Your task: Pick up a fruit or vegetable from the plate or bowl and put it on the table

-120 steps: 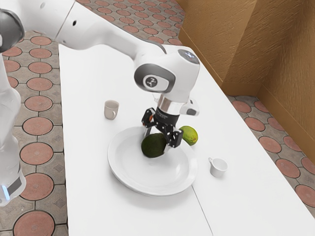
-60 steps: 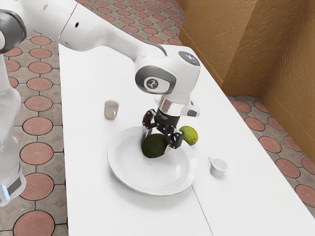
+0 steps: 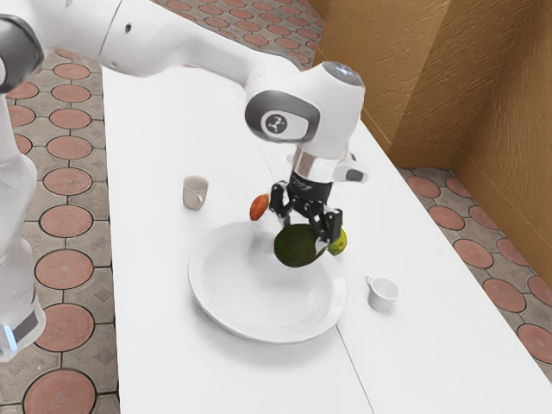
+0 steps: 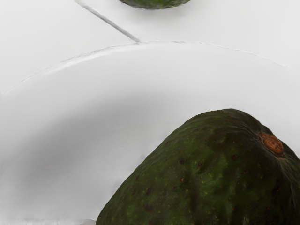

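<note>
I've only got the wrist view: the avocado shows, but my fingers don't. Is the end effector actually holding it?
Observer: Yes. In the exterior view, the end effector is shut on the avocado, a finger on either side.
Operator: Anything on the table near the plate that I might be missing?
Observer: A small orange-red item lies on the table, just outside the plate.
Operator: And over toward the exterior view's right?
Observer: A small white cup stands there, clear of the plate.
</note>
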`<action>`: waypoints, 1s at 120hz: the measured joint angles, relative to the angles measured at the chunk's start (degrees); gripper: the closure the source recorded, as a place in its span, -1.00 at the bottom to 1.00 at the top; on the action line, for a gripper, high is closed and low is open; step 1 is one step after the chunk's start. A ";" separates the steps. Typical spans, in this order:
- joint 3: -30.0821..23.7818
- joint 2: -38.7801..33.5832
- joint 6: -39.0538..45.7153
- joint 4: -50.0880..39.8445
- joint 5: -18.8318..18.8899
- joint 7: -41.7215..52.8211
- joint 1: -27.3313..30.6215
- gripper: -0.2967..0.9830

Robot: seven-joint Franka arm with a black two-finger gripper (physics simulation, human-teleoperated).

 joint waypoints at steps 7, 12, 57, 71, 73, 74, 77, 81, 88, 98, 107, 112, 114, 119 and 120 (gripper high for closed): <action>-0.14 -0.02 -1.09 1.54 0.09 -0.18 -0.64 0.21; -0.71 0.01 -1.69 2.40 0.11 -0.28 -0.66 0.21; -6.85 19.14 -4.39 27.67 0.58 -1.95 -21.17 0.20; -9.12 20.55 -4.47 29.31 1.73 -2.26 -21.12 -0.04; -9.38 20.60 -4.43 29.36 1.97 -2.28 -21.16 -0.09; -9.48 20.62 -4.40 29.37 2.08 -2.28 -21.17 -0.11; -9.69 20.66 -4.32 29.41 2.35 -2.30 -21.19 -0.15; -9.85 20.80 -4.23 29.44 2.62 -2.32 -21.19 -0.21; -9.97 21.01 -4.09 29.46 2.92 -2.34 -21.16 -0.28; -10.02 21.14 -3.97 29.46 3.14 -2.35 -21.14 -0.34; -10.02 21.16 -4.00 29.46 3.50 -2.36 -21.14 -0.38; -10.02 21.17 -4.08 29.46 3.98 -2.37 -21.14 -0.40; -10.02 21.17 -4.15 29.46 4.26 -2.37 -21.14 -0.40; -10.10 21.17 -4.44 29.46 4.99 -2.37 -21.13 -0.41; -10.11 21.17 -4.49 29.46 5.11 -2.37 -21.13 -0.42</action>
